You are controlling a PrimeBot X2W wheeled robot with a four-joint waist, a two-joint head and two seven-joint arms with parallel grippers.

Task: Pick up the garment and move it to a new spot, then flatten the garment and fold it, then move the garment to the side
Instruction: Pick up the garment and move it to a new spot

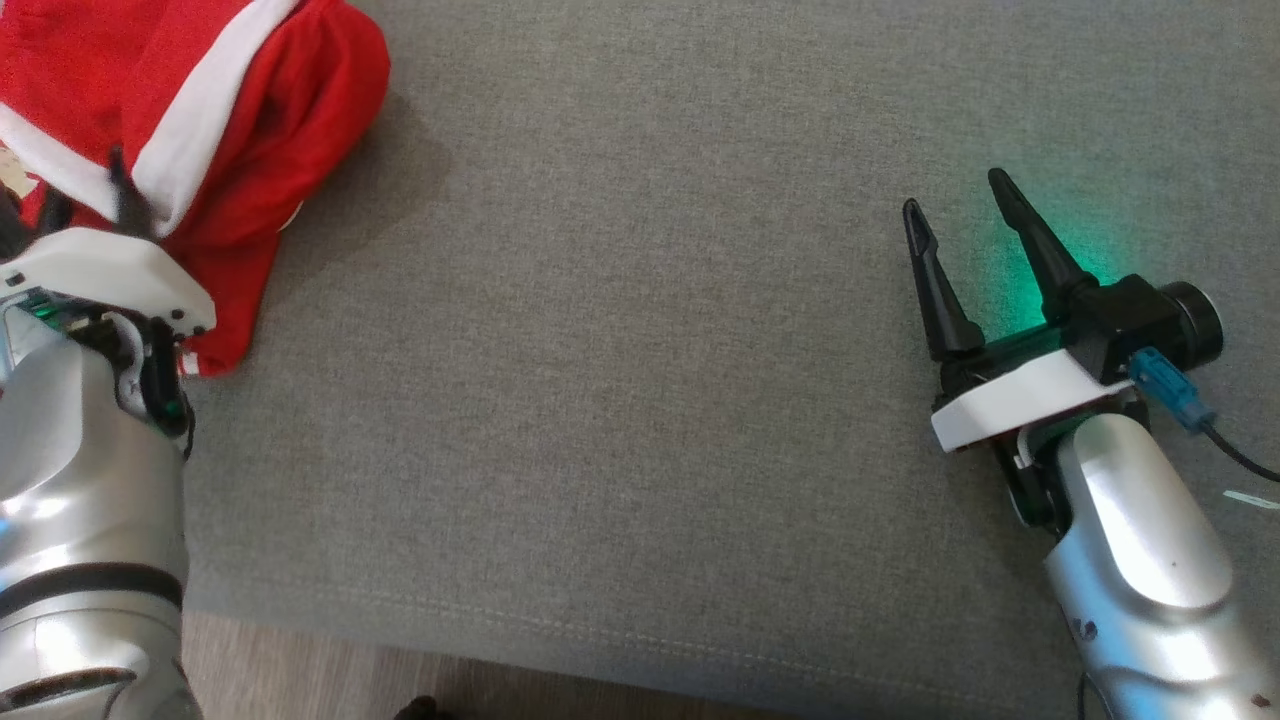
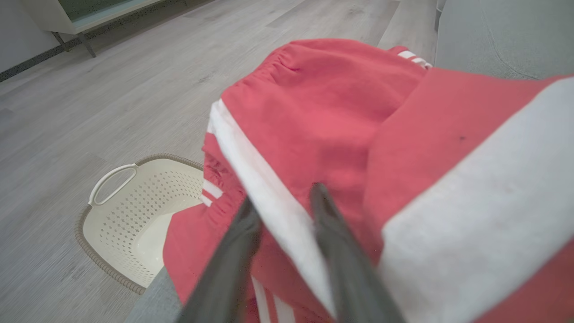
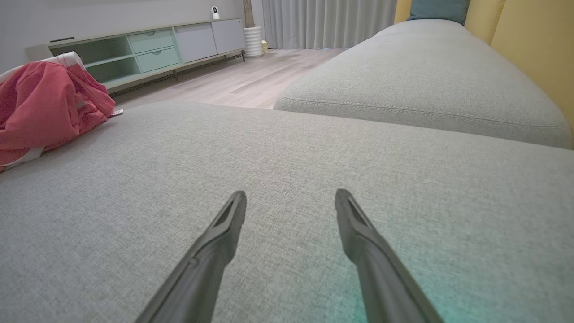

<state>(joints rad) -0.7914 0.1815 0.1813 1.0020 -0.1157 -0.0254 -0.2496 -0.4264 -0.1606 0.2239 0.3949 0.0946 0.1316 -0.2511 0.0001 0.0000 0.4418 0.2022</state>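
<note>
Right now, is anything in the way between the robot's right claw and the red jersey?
No. Just bare grey sofa cushion lies between the open right gripper and the garment, which is bunched up at the cushion's left side. Nothing visible blocks that path.

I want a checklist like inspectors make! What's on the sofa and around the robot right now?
Surface: grey sofa cushion, smooth.
Job's things: red jersey bunched at its left edge.
Clutter: white basket on the floor.
Hands: left hand straddles the jersey's white trim, grip unclear; right hand open, empty.
Cables: black cable, blue plug, at right wrist.
Surroundings: wood floor, green cabinet, curtains.
</note>
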